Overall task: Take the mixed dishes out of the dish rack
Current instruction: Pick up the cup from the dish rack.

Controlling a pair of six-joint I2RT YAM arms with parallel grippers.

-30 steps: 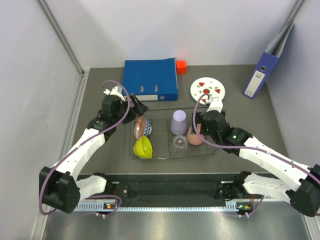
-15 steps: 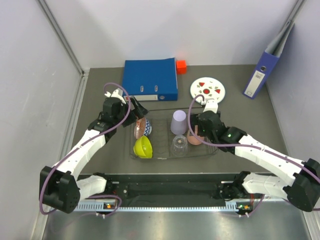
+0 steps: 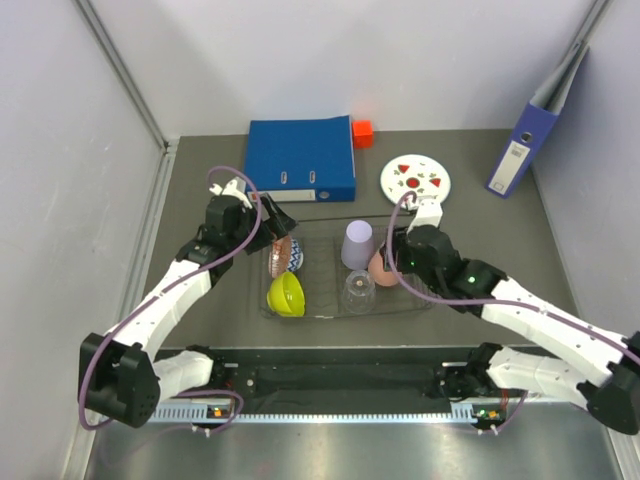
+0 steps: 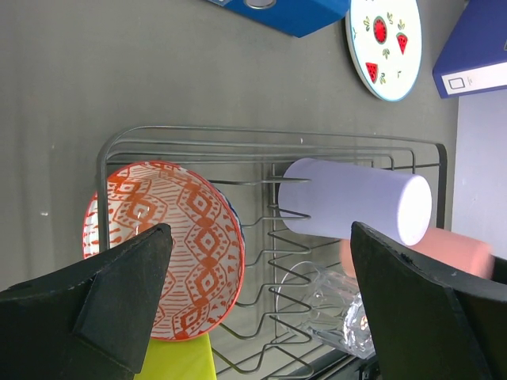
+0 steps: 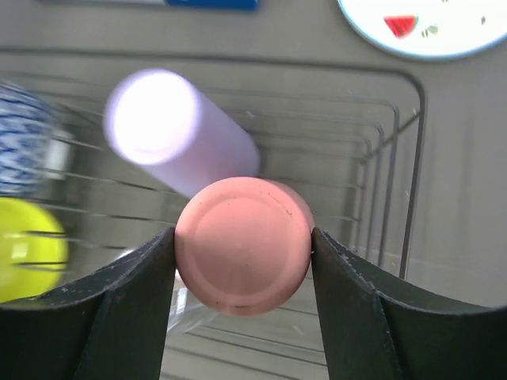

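My right gripper (image 5: 242, 247) is shut on the salmon-pink cup (image 5: 242, 245), held over the right part of the dark wire dish rack (image 3: 425, 300); the cup (image 3: 383, 268) shows beside the lilac cup (image 3: 357, 243). The rack also holds a clear tumbler (image 3: 358, 291), a lime-yellow bowl (image 3: 286, 293) and a patterned bowl (image 3: 285, 254). My left gripper (image 4: 261, 253) is open above the rack's left end, over the patterned bowl (image 4: 170, 245). The white plate with red marks (image 3: 415, 180) lies on the table behind the rack.
A blue binder (image 3: 300, 158) lies behind the rack with a small orange-red cube (image 3: 362, 132) at its right corner. Another blue binder (image 3: 535, 125) leans on the right wall. The walls close in on both sides.
My right gripper has closed on the salmon-pink cup and raised it off the rack wires, tipping it. The left arm has barely moved.
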